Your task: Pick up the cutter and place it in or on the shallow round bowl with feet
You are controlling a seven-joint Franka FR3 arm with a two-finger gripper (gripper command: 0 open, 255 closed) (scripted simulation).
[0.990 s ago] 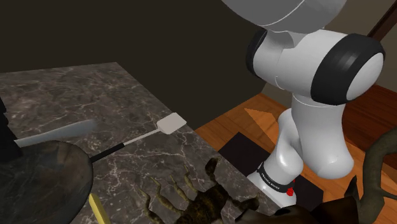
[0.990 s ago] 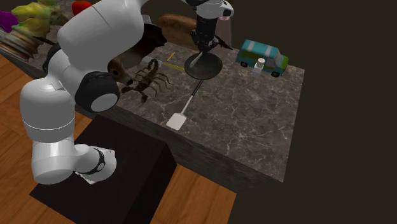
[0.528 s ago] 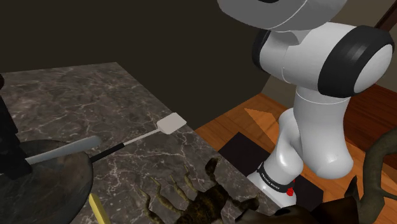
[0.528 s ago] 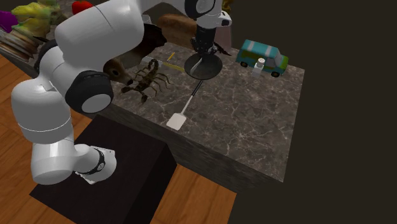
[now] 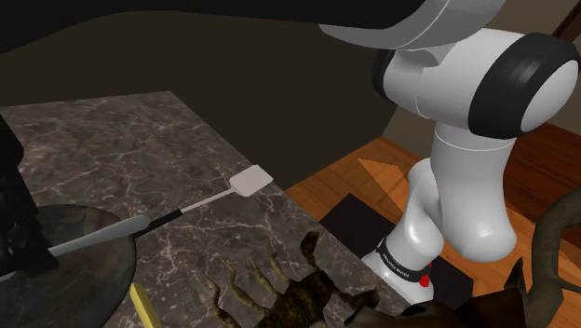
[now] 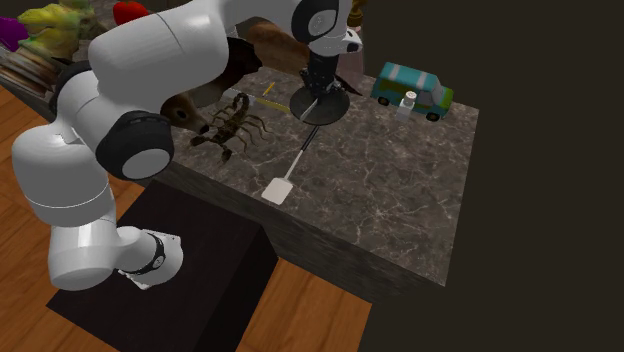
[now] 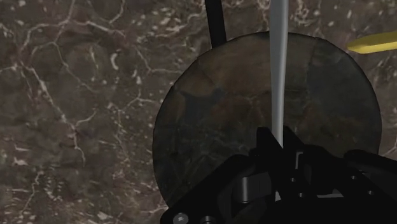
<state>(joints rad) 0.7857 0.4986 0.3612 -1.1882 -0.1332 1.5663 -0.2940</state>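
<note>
The cutter is a knife with a long, thin grey blade, and it sticks out from between my black fingers. My gripper is shut on its handle end, which the fingers hide. Under it lies the shallow round bowl, dark and mottled, on the marble top. In the shoulder view the gripper stands at the left edge with the blade reaching low across the bowl. From the second exterior view the gripper hangs just over the bowl. Whether the blade touches the bowl I cannot tell.
A spatula with a white head and a black handle lies beside the bowl, its head near the table's edge. A scorpion figure, a yellow stick, a toy car and a small shaker stand around on the marble table.
The gripper has come down with the cutter toward the bowl. The blade now sits lower and closer over the bowl's rim. The upper arm has swung across the shoulder view's top.
</note>
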